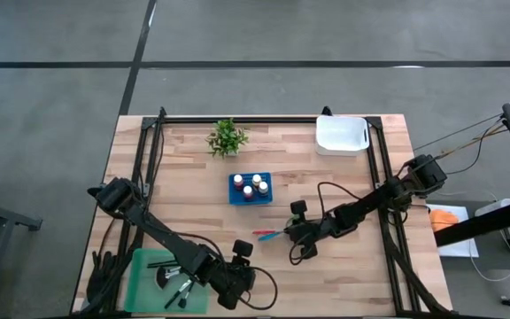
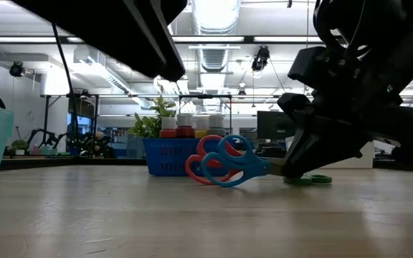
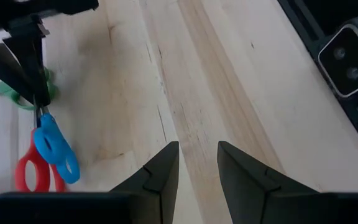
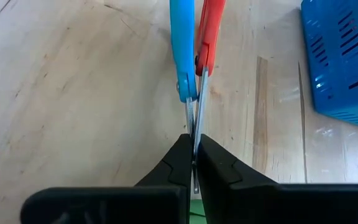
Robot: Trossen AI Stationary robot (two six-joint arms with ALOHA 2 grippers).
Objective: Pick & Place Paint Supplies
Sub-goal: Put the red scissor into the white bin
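Here the right gripper (image 4: 193, 163), fingers clamped on the thin, slippery blades of two light scissors (image 4: 194, 46) near the blue basket (image 4: 340, 59), risks them pivoting; the left gripper (image 3: 197, 168) hangs with fingers apart.

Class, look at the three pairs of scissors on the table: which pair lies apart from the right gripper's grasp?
The green-handled scissors. The right gripper is shut on the blades of the blue-handled scissors and red-handled scissors; the green pair lies loose on the table beside it.

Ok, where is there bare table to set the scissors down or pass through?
Bare wood lies between the potted plant and the white tray, and left of the blue bottle basket. It is crowded below the basket: the right gripper, shut on the scissors, and the left gripper beside the green bin.
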